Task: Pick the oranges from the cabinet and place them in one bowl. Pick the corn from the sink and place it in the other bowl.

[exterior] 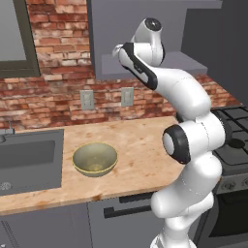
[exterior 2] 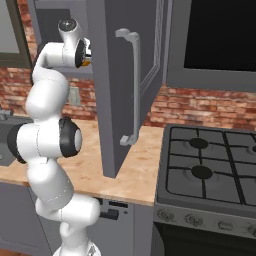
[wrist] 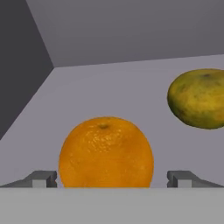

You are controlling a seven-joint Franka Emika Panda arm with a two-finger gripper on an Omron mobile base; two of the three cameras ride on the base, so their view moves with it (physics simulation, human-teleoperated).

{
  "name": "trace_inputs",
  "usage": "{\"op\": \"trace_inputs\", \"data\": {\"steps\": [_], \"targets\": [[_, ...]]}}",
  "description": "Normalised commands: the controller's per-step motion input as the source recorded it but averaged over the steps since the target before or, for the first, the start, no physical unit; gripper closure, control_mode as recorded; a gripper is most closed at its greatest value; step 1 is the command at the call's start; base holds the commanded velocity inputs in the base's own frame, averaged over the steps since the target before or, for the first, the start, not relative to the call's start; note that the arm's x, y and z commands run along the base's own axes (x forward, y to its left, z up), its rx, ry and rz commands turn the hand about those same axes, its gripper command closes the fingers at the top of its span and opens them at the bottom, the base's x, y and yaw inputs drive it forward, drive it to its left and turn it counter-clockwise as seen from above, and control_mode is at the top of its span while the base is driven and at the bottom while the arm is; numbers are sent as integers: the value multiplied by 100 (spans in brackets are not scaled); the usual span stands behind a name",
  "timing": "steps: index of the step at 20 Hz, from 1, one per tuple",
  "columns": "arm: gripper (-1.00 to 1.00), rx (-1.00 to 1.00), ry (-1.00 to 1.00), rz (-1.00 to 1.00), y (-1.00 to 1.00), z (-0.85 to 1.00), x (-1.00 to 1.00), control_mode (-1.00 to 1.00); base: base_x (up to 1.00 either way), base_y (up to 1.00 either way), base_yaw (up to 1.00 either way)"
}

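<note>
Fingers of my hand stand wide apart inside the cabinet, gripping nothing. Straight ahead, between the tips, the bright orange sits on the grey shelf floor. Up and to the right of it lies the yellow-green mango. One bowl rests on the countertop far below my hand.

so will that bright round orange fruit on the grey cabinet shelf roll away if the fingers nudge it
Probably: the bright round orange fruit sits loose on the flat grey cabinet shelf, so an off-centre touch could roll it. The open gripper straddles it evenly, which should help. Its dimpled skin likely grips fairly well.
</note>
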Motion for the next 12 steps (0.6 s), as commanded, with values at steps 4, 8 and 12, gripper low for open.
{"op": "trace_inputs", "data": {"steps": [4,8,12], "targets": [[-100,0,2,0,0,0,2,-100,0,0,0],[-100,0,7,0,0,0,29,-100,0,0,0],[-100,0,9,0,0,0,28,-100,0,0,0]]}}
